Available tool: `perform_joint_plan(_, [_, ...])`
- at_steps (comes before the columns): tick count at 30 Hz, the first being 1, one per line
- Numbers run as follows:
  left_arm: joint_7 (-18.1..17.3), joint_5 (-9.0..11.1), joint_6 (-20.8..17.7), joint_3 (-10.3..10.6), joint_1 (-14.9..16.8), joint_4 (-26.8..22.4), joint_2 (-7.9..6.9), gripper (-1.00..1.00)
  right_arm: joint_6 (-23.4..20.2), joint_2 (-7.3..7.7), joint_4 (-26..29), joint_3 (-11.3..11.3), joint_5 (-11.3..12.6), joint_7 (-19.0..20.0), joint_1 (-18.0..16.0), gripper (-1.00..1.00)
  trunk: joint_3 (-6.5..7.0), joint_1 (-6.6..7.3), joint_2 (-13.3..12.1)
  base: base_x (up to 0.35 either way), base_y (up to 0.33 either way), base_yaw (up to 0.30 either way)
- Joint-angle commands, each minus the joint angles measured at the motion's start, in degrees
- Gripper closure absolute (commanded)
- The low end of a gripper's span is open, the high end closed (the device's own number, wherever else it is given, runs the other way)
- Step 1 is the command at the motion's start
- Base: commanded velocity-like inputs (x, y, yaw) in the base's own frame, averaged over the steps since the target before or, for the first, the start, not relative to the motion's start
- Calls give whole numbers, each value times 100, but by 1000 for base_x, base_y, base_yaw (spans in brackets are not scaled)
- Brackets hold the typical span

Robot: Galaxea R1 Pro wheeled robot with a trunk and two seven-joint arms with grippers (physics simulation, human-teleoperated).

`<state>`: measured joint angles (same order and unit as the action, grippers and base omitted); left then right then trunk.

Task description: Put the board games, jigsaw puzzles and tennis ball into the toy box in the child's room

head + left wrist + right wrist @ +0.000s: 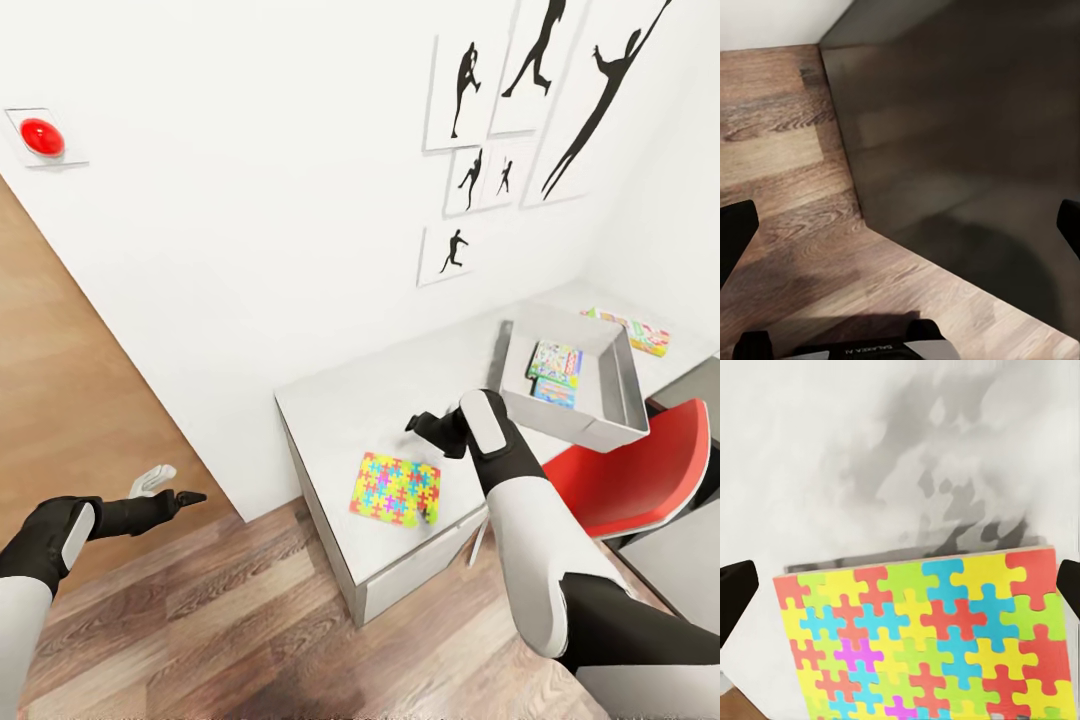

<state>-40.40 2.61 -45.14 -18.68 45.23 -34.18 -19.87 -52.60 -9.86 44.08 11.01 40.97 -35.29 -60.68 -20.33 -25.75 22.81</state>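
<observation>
Right gripper point(425, 428) over the table point(330, 410), fingers spread wide, empty. Puzzle point(934, 637) flat near the table's front edge, just below and ahead of the fingertips. Left gripper point(178, 497) far off over floor, also open.

Head camera high, facing down over table point(330, 420); right wrist close above puzzle point(930, 637), shared

A smooth, pale grey table top point(330, 410) with a soft sheen is being shown, and a flat multicoloured jigsaw puzzle point(395, 489) with a matt, card-like face. Brown wood-grain planks are being seen on the floor point(230, 610). A glossy red plastic-looking chair seat point(640, 470) is being lit beside a light grey, metal-looking toy box point(620, 385).
</observation>
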Motion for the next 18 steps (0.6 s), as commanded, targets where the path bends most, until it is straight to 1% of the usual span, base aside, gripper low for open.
perform_joint_plan(1, [-3, 27, -48, -13, 6, -1, 1, -100, 2, 0, 6, 24, 61, -61, -17, -100, -20, -3, 11, 0, 0, 0])
perform_joint_plan(3, [-3, 28, -48, -13, 5, -1, 1, -100, 12, 20, 5, 30, 61, -63, -32, -100, -39, -3, 11, 0, 0, 0])
perform_joint_plan(5, [-3, 29, -46, -13, 6, -1, 1, -100, 21, 72, 5, 63, 64, -64, -45, -100, -58, -3, 11, 0, 0, 0])
perform_joint_plan(9, [-3, 27, -45, -13, 4, -1, -1, -100, 34, 179, 5, 204, 66, -65, -76, -100, -84, -3, 11, 0, 0, 0])
perform_joint_plan(11, [-3, 23, -46, -13, 4, -1, -5, -100, 78, 238, -1, 335, 65, -65, -112, -100, -90, -3, 11, 0, 0, 0])
perform_joint_plan(18, [-3, 21, -47, -13, 4, -1, -4, -100, 126, 279, -4, 427, 47, -66, -137, -100, -96, -3, 11, 0, 0, 0])
